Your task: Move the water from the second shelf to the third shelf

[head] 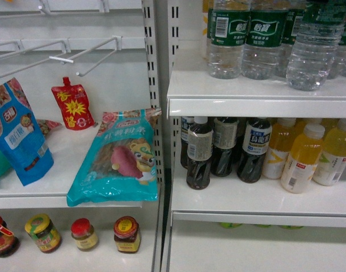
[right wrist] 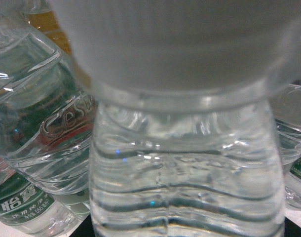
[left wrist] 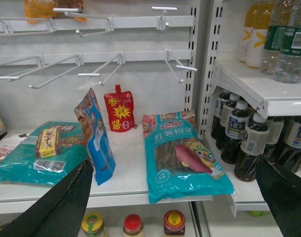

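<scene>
On the upper white shelf point(head: 258, 90) in our head view stand clear ribbed water bottles with green labels point(head: 267, 37); neither arm shows. Our left wrist view has the left gripper point(left wrist: 172, 197) with dark jaws spread wide, empty. Our right wrist view fills with a clear ribbed bottle point(right wrist: 185, 173); we cannot tell its jaws' state.

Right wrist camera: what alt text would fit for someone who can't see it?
Extreme close-up of a clear ribbed water bottle under its white cap, filling the frame. More water bottles with green labels crowd behind it.
</scene>
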